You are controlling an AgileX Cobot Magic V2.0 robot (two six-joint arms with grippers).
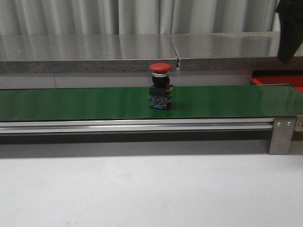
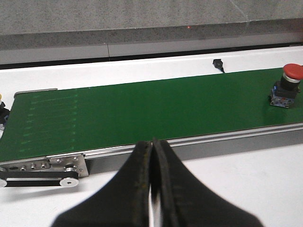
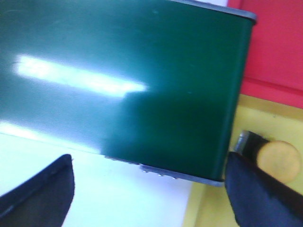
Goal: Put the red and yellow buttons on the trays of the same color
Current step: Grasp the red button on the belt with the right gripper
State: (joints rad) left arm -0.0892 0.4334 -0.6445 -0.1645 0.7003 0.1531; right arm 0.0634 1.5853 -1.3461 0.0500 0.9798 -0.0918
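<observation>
While the red button (image 1: 160, 85) is standing on the green belt (image 1: 71, 104), the right gripper (image 3: 147, 189) is moving spread open (left gripper (image 2: 152, 189) pressed closed, empty).

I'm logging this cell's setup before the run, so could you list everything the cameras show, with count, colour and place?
Red button: one, red cap on a dark body, standing upright on the belt about midway along it.
Yellow button: one, yellow cap, lying on the yellow tray past the belt's end.
Red tray: one, red, past the belt's right end.
Yellow tray: one, yellow, next to the red tray.
Belt: one, green, running across the table on a metal frame.
Table: one, white, under the belt.
Curtain: grey, at the back.
Left claw: black, fingers together, near the belt's front edge.
Right claw: black, fingers apart, above the belt's right end.
</observation>
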